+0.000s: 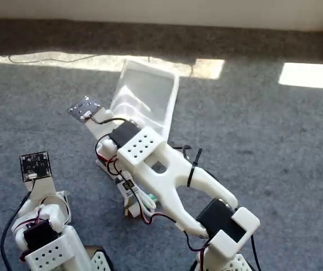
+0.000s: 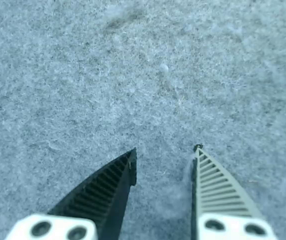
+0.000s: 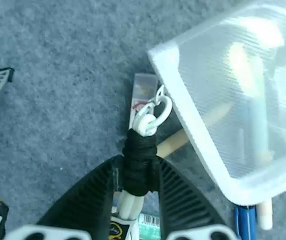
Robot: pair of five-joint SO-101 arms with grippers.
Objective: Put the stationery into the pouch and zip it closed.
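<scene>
One bundled white cable clamped in right gripper (image 3: 138, 165), just beside pouch (image 3: 233, 100), left gripper (image 2: 165, 150) spread apart

- No word or number can be read anywhere.
- A barcode label (image 3: 149, 221) lies just beside the white cord bundle (image 3: 139, 165); its digits are too small to tell.
- Red print on a pale flat packet (image 3: 142, 97) is illegible.

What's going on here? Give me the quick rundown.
The right gripper is clamped on a black-wrapped cord with white loops, a bundled cable, right beside the translucent pouch. Through the pouch wall, pens are visible underneath, while a blue pen and a pencil show at its edge. The left gripper hangs open over the carpet, holding nothing.
</scene>
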